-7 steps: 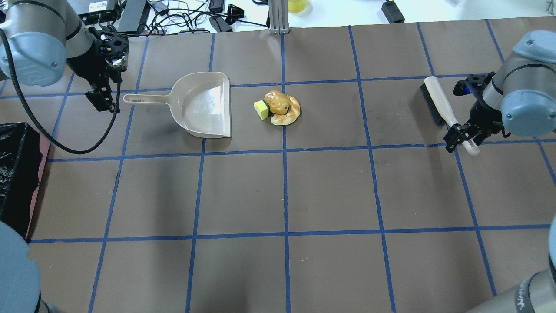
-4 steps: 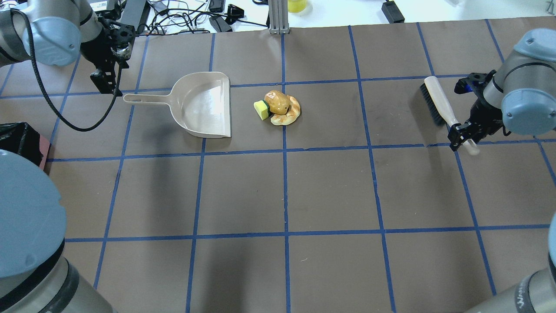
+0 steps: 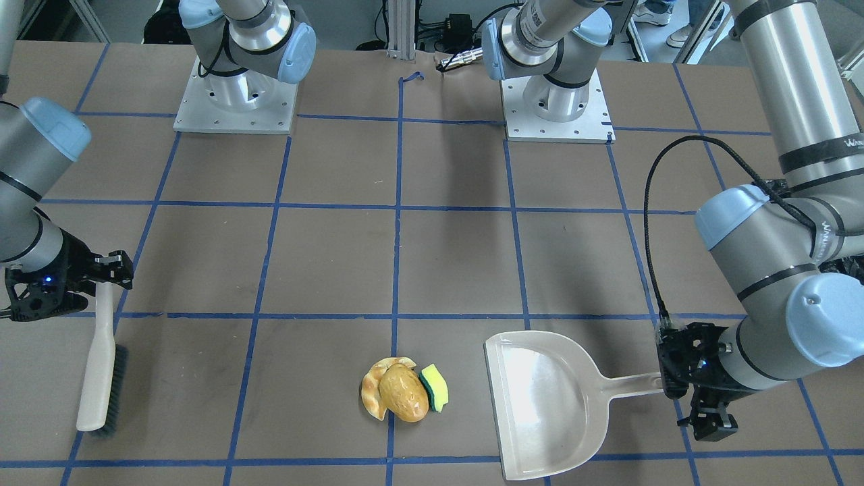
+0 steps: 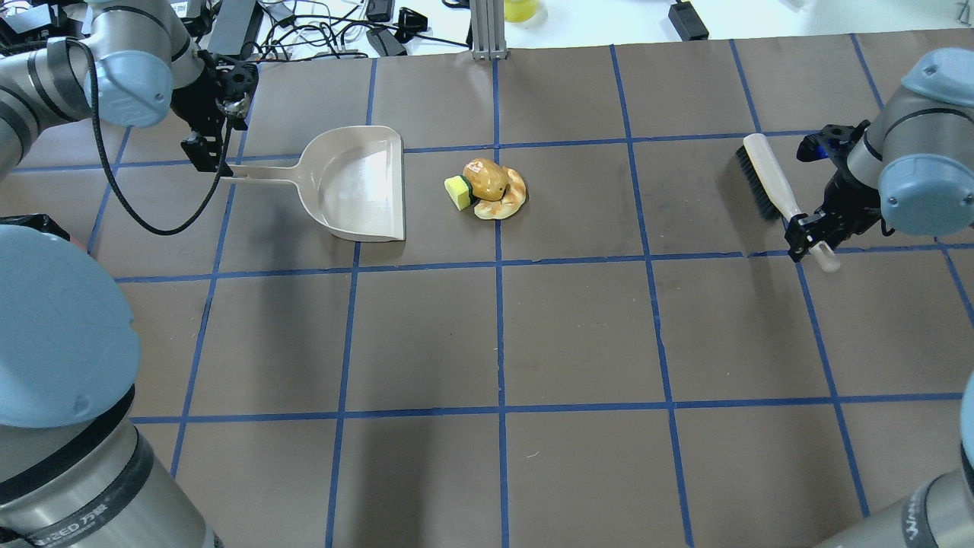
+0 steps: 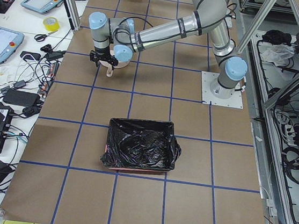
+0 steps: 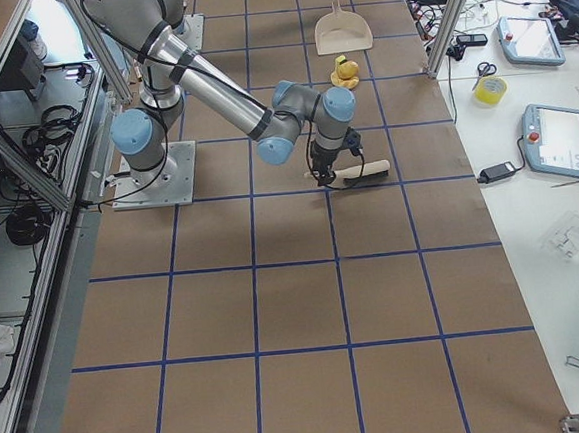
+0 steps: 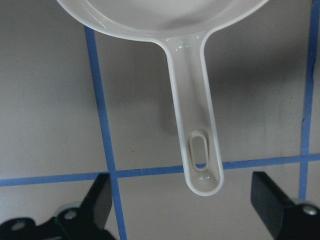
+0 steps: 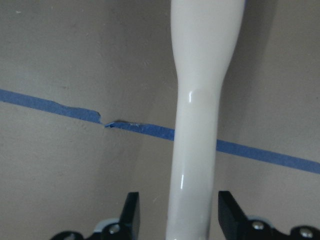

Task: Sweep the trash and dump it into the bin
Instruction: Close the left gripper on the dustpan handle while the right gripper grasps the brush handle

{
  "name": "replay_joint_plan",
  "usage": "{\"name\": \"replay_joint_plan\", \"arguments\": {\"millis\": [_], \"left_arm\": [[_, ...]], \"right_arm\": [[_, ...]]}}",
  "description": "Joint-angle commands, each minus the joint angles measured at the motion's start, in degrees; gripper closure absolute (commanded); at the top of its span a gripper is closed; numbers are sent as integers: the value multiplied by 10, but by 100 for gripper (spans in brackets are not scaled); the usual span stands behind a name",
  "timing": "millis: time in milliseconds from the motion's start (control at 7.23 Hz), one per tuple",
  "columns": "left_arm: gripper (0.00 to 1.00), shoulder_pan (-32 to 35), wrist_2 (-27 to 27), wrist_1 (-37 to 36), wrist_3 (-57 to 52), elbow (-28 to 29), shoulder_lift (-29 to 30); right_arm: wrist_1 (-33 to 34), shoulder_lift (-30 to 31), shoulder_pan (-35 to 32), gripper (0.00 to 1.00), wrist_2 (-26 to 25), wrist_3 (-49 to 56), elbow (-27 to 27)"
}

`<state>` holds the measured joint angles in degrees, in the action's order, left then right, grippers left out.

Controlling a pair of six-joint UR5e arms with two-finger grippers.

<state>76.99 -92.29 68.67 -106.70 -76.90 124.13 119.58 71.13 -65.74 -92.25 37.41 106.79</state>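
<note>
The trash lies in one pile at mid-table: a golden-brown potato (image 4: 487, 176) on a pale croissant (image 4: 508, 199), with a yellow-green sponge (image 4: 458, 192) against them. The beige dustpan (image 4: 354, 183) lies left of the pile, mouth toward it. My left gripper (image 4: 207, 156) is open, its fingers (image 7: 97, 202) on either side of the dustpan handle's end (image 7: 202, 165). My right gripper (image 4: 808, 234) is open around the brush (image 4: 768, 183) handle (image 8: 200, 125), with a gap on one side. The black-lined pink bin (image 5: 115, 140) stands on the robot's left.
The table is brown paper with a blue tape grid. Cables and devices (image 4: 304, 30) and a metal post (image 4: 487, 30) line the far edge. My left arm's elbow (image 4: 61, 320) covers most of the bin in the overhead view. The arm bases (image 3: 233, 101) sit at the robot's side.
My left gripper has moved right to the end of the dustpan handle, and its elbow has swung over the bin. My right gripper has narrowed around the brush handle. Trash, dustpan and brush have not moved.
</note>
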Motion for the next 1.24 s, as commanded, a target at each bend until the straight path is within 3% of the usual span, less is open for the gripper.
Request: {"name": "replay_joint_plan", "arguments": {"millis": [0, 415, 691, 1106], "left_arm": [[0, 3, 1, -1, 16, -7, 2], [9, -3, 34, -1, 36, -17, 9], [14, -4, 33, -1, 41, -20, 10], [41, -11, 28, -1, 39, -32, 3]], "right_arm": [[-6, 0, 0, 95, 0, -5, -12], [-8, 8, -3, 100, 0, -31, -17], [-42, 29, -52, 100, -6, -133, -25], [-83, 45, -181, 100, -15, -357, -25]]}}
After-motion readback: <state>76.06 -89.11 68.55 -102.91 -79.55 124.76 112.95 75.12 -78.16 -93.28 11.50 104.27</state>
